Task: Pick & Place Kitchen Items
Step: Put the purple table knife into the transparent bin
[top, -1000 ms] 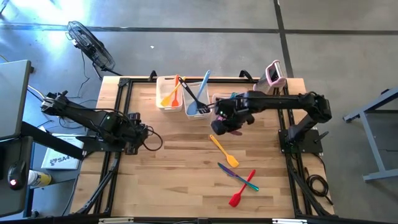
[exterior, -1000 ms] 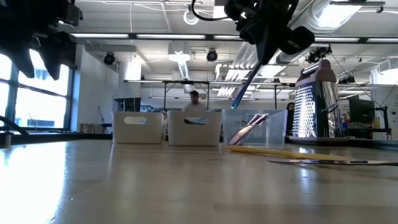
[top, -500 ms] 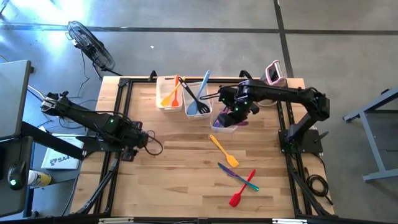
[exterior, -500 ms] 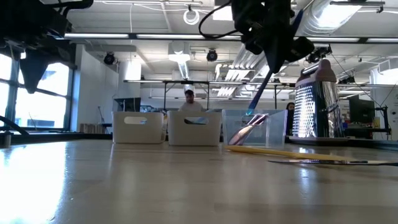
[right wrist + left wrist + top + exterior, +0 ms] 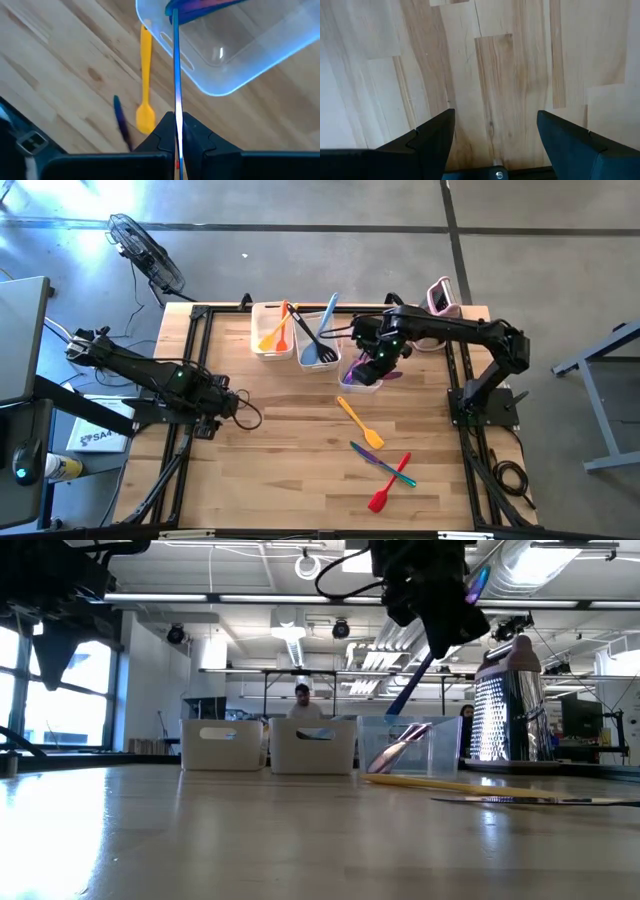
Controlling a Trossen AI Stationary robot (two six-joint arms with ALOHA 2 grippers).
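Your right tool (image 5: 372, 366) hangs over the clear tub (image 5: 362, 376) at about 1 o'clock on the table (image 5: 290, 480), its 2 fingers (image 5: 162, 134) pinched tight on the thin handle of a blue utensil (image 5: 175, 65). In the right wrist view that handle runs straight out from the clamped fingers, with its far end over the tub's rim. From table height, the blue utensil slants down from the tool toward the tub.

Your left tool (image 5: 222, 402) waits at 9 o'clock over bare wood, its fingers (image 5: 427, 140) spread wide and holding nothing.

At 12 o'clock, 2 white tubs stand side by side: the left tub (image 5: 270, 330) carries orange and yellow utensils (image 5: 277, 330), the middle tub (image 5: 318, 345) a light blue spatula (image 5: 325, 320) and the black slotted turner (image 5: 314, 338).

Loose on the table near 4 o'clock lie a yellow spatula (image 5: 358, 422), a red spatula (image 5: 388, 485) and a dark blue utensil (image 5: 372, 456) crossing it.
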